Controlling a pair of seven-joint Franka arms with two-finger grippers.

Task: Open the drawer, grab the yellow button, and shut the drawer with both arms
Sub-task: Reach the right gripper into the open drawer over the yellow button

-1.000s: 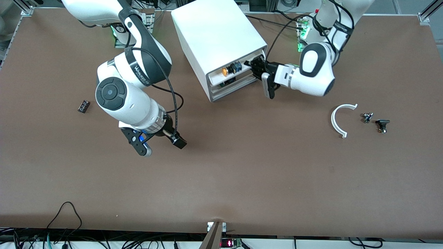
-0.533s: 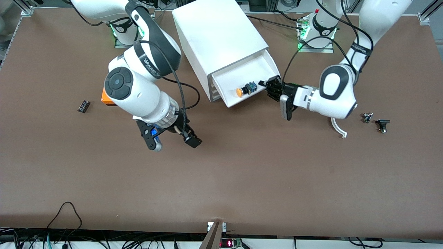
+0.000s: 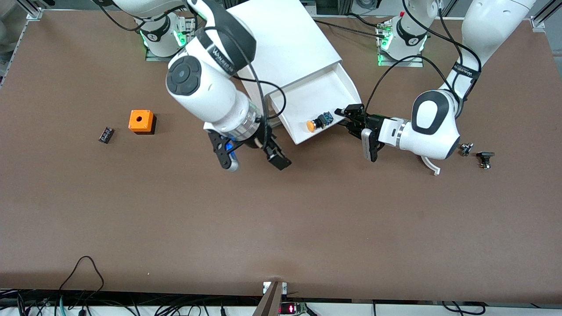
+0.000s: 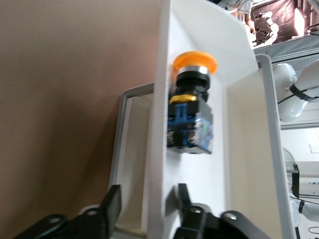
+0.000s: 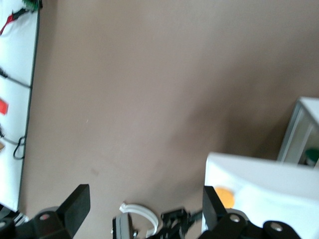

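— So, where does the button (image 3: 317, 123) sit?

— In the drawer (image 3: 322, 90), the top one of the white cabinet (image 3: 285, 39). It stands pulled well out, and the button lies on its side close to the front wall, orange cap toward the right arm's end of the counter (image 3: 281, 228).

— And the left end effector (image 3: 351, 117)?

— At the drawer's front corner, toward the left arm's end. In the left wrist view its fingers (image 4: 113, 201) stand apart, one on each side of the drawer's front wall, not pinching it.

— The right one?

— The right end effector (image 3: 253, 160) hangs over bare counter just beside the drawer's front, fingers spread wide and holding nothing.

— Anything else lying about?

— An orange cube (image 3: 141, 121) with a round hole and a small black component (image 3: 106, 134) toward the right arm's end. Toward the left arm's end, a white curved piece (image 3: 431, 166) partly hidden under the left arm, and two small dark parts (image 3: 476, 154) near it.
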